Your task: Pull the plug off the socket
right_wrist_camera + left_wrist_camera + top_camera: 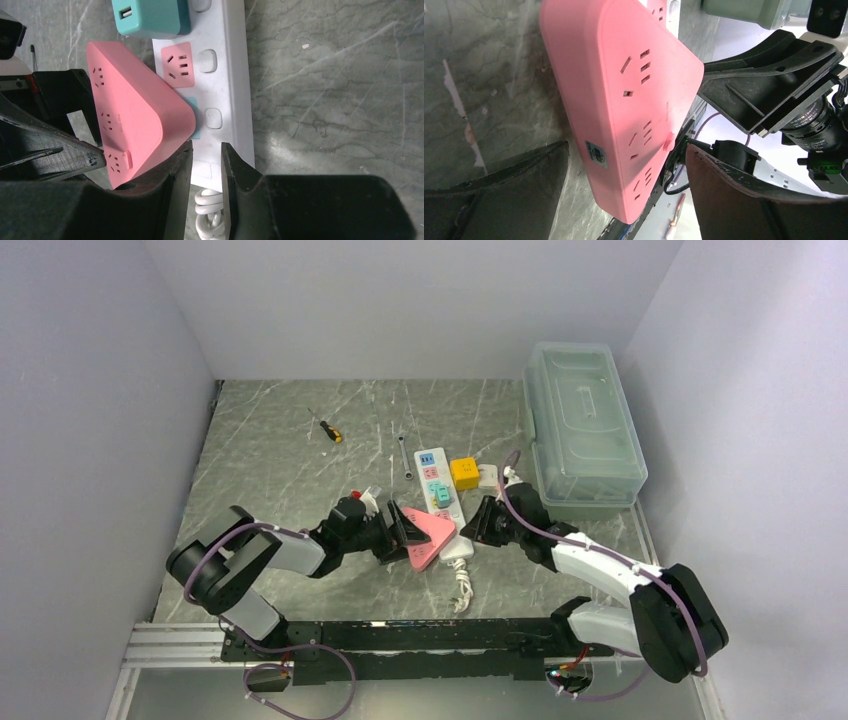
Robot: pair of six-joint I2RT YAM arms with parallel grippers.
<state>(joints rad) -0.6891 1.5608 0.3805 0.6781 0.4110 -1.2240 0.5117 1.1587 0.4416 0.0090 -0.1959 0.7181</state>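
— The left gripper?
— It reaches in from the left of the socket, fingers either side of the plug; contact unclear.
— The right gripper?
— Over the socket's near end, jaws a slit apart.

Plug smooth matt pink plastic; socket glossy white plastic; bench polished marble-look; my left hand scuffed matt black.

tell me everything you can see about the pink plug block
The pink plug block is a smooth, plastic-looking wedge with rounded corners, three groups of outlet slots on its face, a side button and a grey label. It sits tilted on the white socket strip, beside a teal adapter. The left gripper flanks it with its jaws; firm contact is unclear.
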